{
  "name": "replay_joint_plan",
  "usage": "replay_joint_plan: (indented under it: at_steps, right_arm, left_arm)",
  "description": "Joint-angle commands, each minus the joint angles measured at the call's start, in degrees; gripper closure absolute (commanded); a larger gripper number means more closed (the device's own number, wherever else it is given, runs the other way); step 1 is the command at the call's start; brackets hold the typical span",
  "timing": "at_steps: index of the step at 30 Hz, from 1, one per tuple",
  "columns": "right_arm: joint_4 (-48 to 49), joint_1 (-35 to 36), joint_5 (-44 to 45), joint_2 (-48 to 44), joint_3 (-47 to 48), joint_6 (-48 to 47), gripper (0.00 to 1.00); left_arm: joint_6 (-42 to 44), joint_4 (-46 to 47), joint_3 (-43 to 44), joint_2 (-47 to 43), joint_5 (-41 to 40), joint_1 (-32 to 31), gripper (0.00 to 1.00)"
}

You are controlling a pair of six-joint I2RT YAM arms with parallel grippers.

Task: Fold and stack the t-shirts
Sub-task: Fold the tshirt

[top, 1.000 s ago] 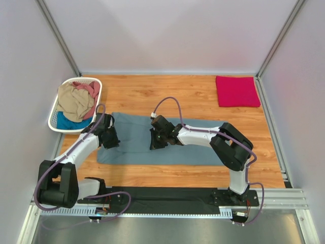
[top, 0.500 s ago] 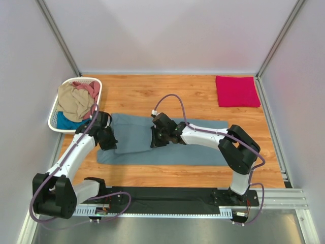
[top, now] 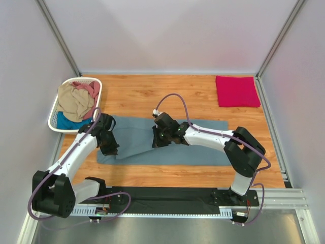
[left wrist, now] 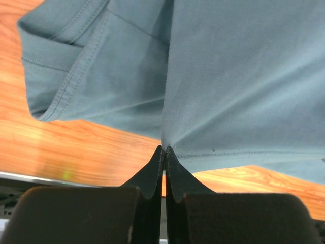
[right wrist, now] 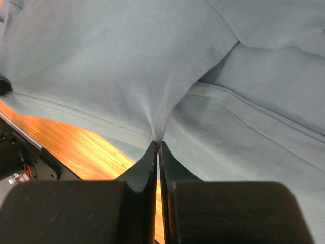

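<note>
Far left, the white basket holds a tan shirt, a dusty-pink shirt and a bright-blue shirt, all crumpled and not folded yet.

The grey-blue shirt lies spread across the middle of the desk, nearly flat.

- **Left fingers**: pressed together on the stitched hem at the shirt's left near edge. The cloth peaks up out of the pinch and a sleeve lies loose just left of it.
- **Right fingers**: also closed tight, nipping a hem edge around mid-shirt. The fabric tents up from the tips.

Far right corner: a crimson shirt, already a neat folded square, well apart from the rest.

**Handling:** you're dealing with thin, light, floppy cotton. It has no stiffness, so it sags, drags and creases wherever it isn't held. It is not fragile, but a shallow pinch could slip off.

**Where to hold:** take it on the hem or seam lines, where the doubled cloth grips better. Keep both holds on the same edge and lift evenly, or the fold will probably skew. Watch the loose sleeve, which may tuck under.
</note>
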Motion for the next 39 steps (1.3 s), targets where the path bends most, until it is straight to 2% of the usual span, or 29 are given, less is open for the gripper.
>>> replay_joint_plan:
  at_steps: [1,9,11,12,13,17,19,23,27,29,33,36,39]
  right_arm:
    - [0.2,0.4,1.0,-1.1,-1.8,-1.2,1.0]
    - [2.0,0.4,-0.1,-0.1,-3.6,-0.9,1.0]
    - [1.9,0.4,-0.9,0.2,-3.6,-1.4,0.96]
    - [1.5,0.4,-0.9,0.2,-3.3,-1.7,0.93]
    - [1.1,0.4,-1.6,-0.9,-3.7,-3.5,0.82]
    - [1.1,-0.2,-2.7,-4.4,-5.4,-4.1,0.7]
    - [0.1,-1.3,-2.7,-5.9,-6.1,-3.8,0.68]
    - [-3.9,-6.0,1.2,-9.0,-7.2,-5.2,0.68]
    - [-5.9,-12.3,1.0,-11.0,-8.1,-6.6,0.68]
    - [-6.9,-15.2,0.9,-11.0,-7.4,-6.8,0.68]
    - [-8.9,-17.6,3.2,-10.7,-5.4,-7.6,0.67]
    - [-10.8,-21.0,4.5,-10.2,-4.2,-8.5,0.67]
    - [-10.6,-26.0,4.4,-11.0,-5.0,-9.4,0.67]
  left_arm:
    - [-2.1,-4.1,1.7,1.5,-4.8,-0.9,1.0]
    - [-3.0,-3.6,1.3,8.1,-5.6,-3.0,1.0]
    - [-3.0,-5.6,2.8,9.8,-7.6,-3.0,1.0]
    - [-2.9,-6.5,3.8,10.4,-8.7,-3.0,0.94]
    - [-0.8,-9.5,7.4,12.2,-13.0,-3.0,0.86]
    - [-0.1,-14.3,12.3,15.0,-20.2,-3.0,0.85]
    - [1.8,-13.5,15.7,16.4,-21.0,-2.6,0.83]
    - [5.9,-10.6,20.8,20.3,-15.7,-1.9,0.76]
    - [7.4,-11.8,26.5,25.8,-12.5,-1.2,0.77]
    - [8.6,-11.5,25.4,25.2,-11.6,-1.2,0.76]
    - [13.0,-3.9,24.3,24.2,-7.6,0.9,0.74]
    - [14.3,-0.2,26.0,26.6,-1.3,3.2,0.74]
    - [14.5,1.1,29.4,29.4,-1.4,3.8,0.75]
